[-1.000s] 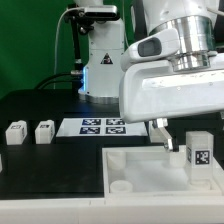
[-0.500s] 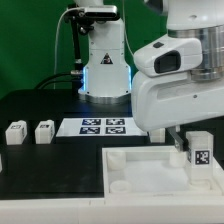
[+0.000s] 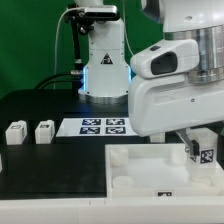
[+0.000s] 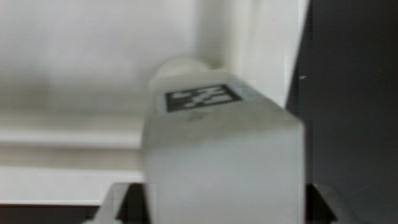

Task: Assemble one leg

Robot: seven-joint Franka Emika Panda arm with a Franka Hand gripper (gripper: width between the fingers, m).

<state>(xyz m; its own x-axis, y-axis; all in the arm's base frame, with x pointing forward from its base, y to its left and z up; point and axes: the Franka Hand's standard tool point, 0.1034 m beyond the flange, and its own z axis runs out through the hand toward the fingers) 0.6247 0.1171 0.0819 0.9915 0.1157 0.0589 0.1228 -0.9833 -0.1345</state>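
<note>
My gripper [image 3: 197,141] is shut on a leg [image 3: 204,154], a small white block with a black-and-white tag. It holds the leg tilted over the right end of the large flat white piece with raised corner sockets [image 3: 150,168]. In the wrist view the leg [image 4: 217,150] fills the middle, tag [image 4: 199,98] facing the camera, with the dark fingers [image 4: 125,205] on either side and the white piece's wall behind. Two more legs [image 3: 14,132] [image 3: 44,131] stand on the black table at the exterior view's left.
The marker board [image 3: 100,126] lies flat behind the white piece, in front of the robot base [image 3: 103,70]. The arm's white body hides the upper right of the scene. A green backdrop stands behind.
The arm has swung toward the exterior view's right. The held leg has shifted slightly right with it and now looks tilted.
</note>
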